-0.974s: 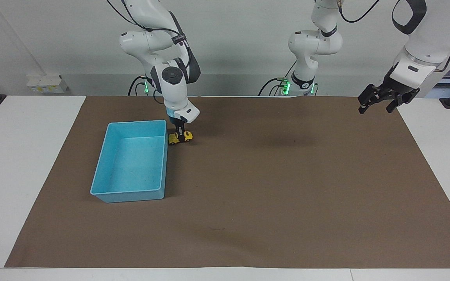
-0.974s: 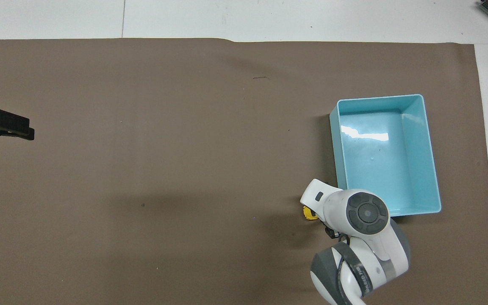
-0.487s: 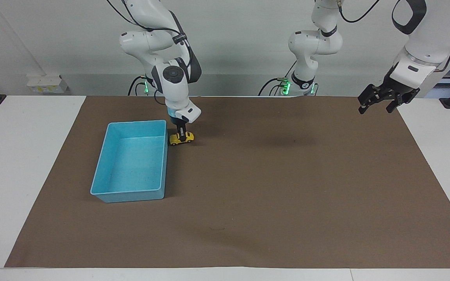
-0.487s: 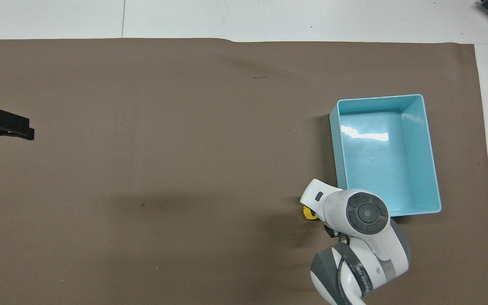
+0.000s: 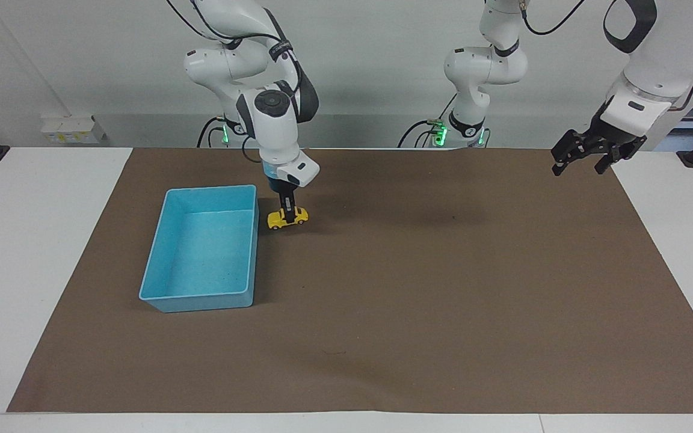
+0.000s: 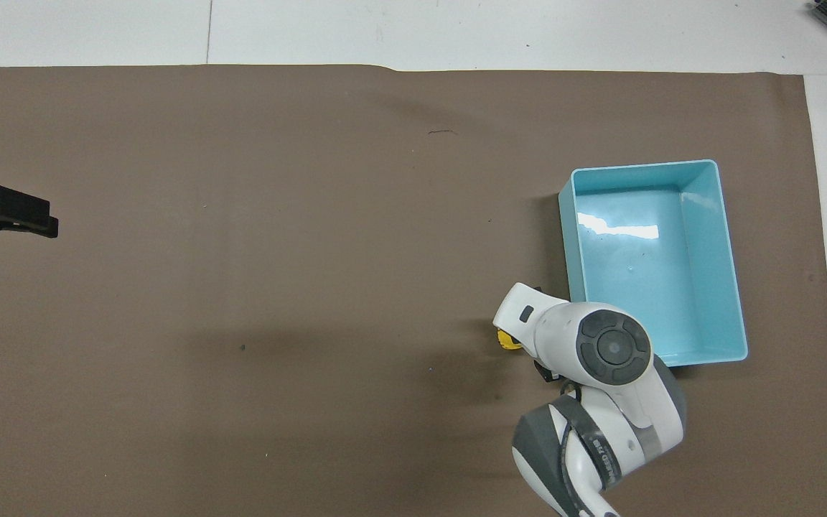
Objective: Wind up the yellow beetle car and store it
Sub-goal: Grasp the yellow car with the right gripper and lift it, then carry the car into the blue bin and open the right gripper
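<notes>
The yellow beetle car [image 5: 287, 219] hangs in my right gripper above the brown mat beside the corner of the blue bin [image 5: 209, 191] that is nearest the robots. My right gripper [image 5: 288, 210] points straight down and is shut on the car's roof. In the overhead view the right wrist covers most of the car [image 6: 505, 340]; only its yellow end shows, next to the bin [image 6: 642, 166]. My left gripper [image 5: 584, 161] waits open and empty, raised over the mat's edge at the left arm's end; it also shows in the overhead view [image 6: 26, 215].
The brown mat [image 5: 418, 288] covers most of the white table [image 5: 33, 252]. The blue bin holds nothing. A white socket box [image 5: 73, 128] sits by the wall at the right arm's end.
My right gripper has lifted the car and carried it a little away from the robots and toward the left arm's end, along the bin's corner. The left arm has not moved.
</notes>
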